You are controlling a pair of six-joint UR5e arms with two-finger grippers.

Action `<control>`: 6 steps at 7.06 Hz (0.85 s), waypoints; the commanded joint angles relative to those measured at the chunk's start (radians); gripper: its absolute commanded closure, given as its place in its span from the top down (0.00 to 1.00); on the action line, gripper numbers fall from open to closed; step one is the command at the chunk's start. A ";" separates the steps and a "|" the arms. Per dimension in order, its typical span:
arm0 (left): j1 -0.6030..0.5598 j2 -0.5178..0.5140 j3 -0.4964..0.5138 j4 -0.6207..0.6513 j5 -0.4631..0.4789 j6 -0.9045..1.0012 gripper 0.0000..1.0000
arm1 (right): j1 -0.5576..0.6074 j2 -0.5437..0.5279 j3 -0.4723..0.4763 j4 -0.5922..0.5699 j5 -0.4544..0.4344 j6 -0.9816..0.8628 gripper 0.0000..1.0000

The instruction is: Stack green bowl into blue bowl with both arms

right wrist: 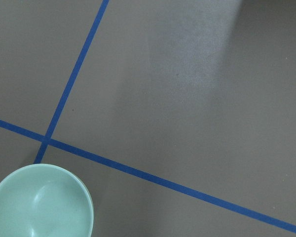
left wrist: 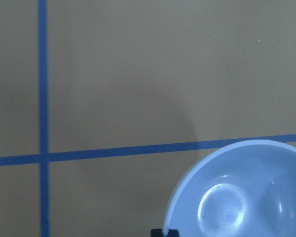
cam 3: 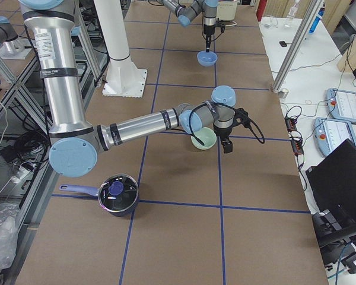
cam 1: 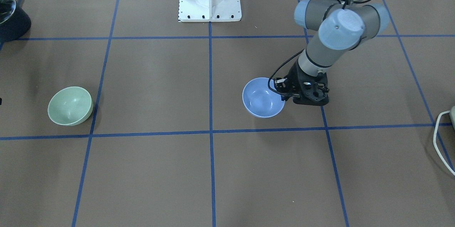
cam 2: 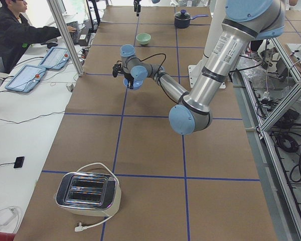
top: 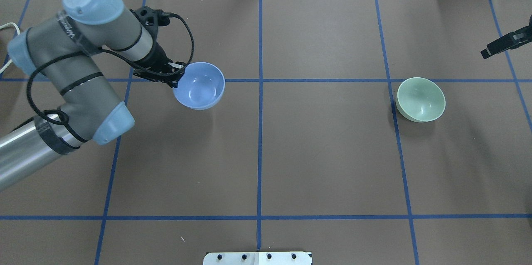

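On the robot's left side, we see the left gripper (top: pixel 178 74) pinching the blue bowl (top: pixel 201 87) by its rim, probably to keep its mouth free. The right gripper (top: pixel 488 52), wide open, hangs near the untouched green bowl (top: pixel 420 99).

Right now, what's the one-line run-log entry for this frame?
left claw: shut on blue bowl rim | right claw: apart from green bowl, open | green bowl: on table | stacked: not yet
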State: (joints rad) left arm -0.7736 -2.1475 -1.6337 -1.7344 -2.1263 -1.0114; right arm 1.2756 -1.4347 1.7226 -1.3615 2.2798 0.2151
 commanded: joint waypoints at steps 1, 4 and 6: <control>0.078 -0.064 0.009 0.010 0.039 -0.073 0.00 | -0.005 -0.003 0.005 0.001 0.004 0.001 1.00; 0.155 -0.101 0.002 0.010 0.101 -0.113 0.00 | -0.007 -0.003 0.002 0.002 0.000 -0.002 1.00; 0.155 -0.101 -0.008 0.036 0.109 -0.115 0.00 | -0.007 -0.003 0.002 0.002 -0.002 0.000 1.00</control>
State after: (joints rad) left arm -0.6208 -2.2479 -1.6371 -1.7154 -2.0249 -1.1240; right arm 1.2687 -1.4373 1.7242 -1.3592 2.2785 0.2144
